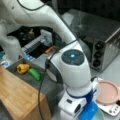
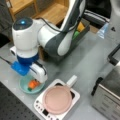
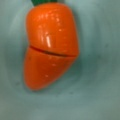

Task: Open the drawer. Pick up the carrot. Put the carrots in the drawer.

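Wrist view shows the carrot lying in the light blue bowl; my gripper hangs just above it, finger spread untellable, drawer already open.

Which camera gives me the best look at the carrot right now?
The wrist view: the carrot fills the frame, lying in the light blue bowl, its seam and green top clear. In a front view it is a small orange patch beside the hand; in the remaining view the arm hides it.
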### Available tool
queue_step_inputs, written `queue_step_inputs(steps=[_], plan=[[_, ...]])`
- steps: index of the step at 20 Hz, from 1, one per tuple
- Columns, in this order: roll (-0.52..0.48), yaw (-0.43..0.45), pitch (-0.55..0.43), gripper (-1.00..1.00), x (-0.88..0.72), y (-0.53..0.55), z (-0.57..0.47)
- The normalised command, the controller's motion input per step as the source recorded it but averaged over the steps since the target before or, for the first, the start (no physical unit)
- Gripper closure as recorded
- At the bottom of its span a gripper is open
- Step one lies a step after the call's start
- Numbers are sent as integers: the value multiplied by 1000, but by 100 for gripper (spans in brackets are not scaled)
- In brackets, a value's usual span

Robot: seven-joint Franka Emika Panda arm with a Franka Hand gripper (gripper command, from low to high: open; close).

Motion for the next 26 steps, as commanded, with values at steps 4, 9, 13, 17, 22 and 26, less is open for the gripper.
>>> queue_step_inputs(steps=[4, 9, 13, 17, 22, 26], plan=[[-58, 20, 166, -100, 303, -23, 47], [-69, 10, 146, -100, 301, 11, 5], [-92, -9, 121, -100, 280, 56, 18], [-111, -22, 107, -100, 254, 84, 43], [-149, -26, 98, -100, 230, 108, 41], [-195, -31, 86, -100, 223, 104, 2]])
